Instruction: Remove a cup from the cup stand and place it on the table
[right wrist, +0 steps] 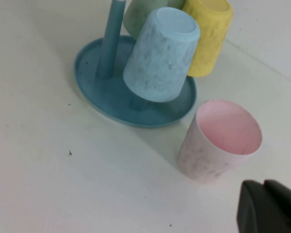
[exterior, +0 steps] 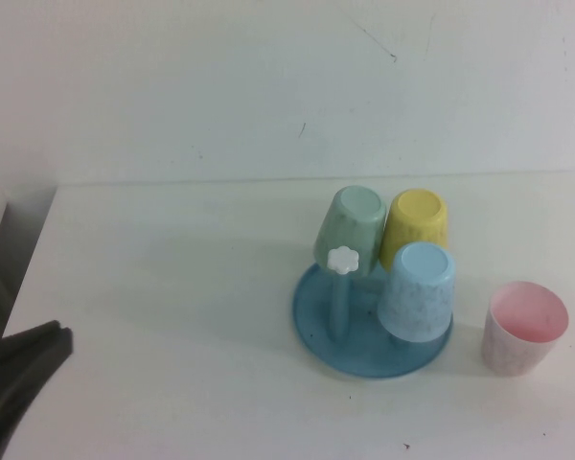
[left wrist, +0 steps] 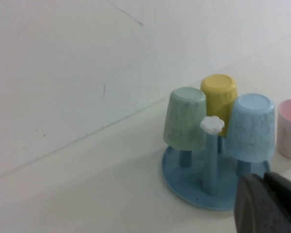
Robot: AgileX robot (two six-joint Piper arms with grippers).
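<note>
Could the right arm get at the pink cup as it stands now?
Probably yes. The pink cup stands upright on the table, clear of the cup stand; the shut right gripper is close by. The left gripper is shut, far left.

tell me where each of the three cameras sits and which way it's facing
High view: raised on the robot's side, angled down at the table, cup stand and pink cup; left gripper at the lower left edge.
Left wrist view: raised above the table, facing the stand's bare peg; shut left gripper in the corner.
Right wrist view: above the pink cup, standing upright beside the stand; shut right gripper in the corner.
Shared: light blue cup.
</note>
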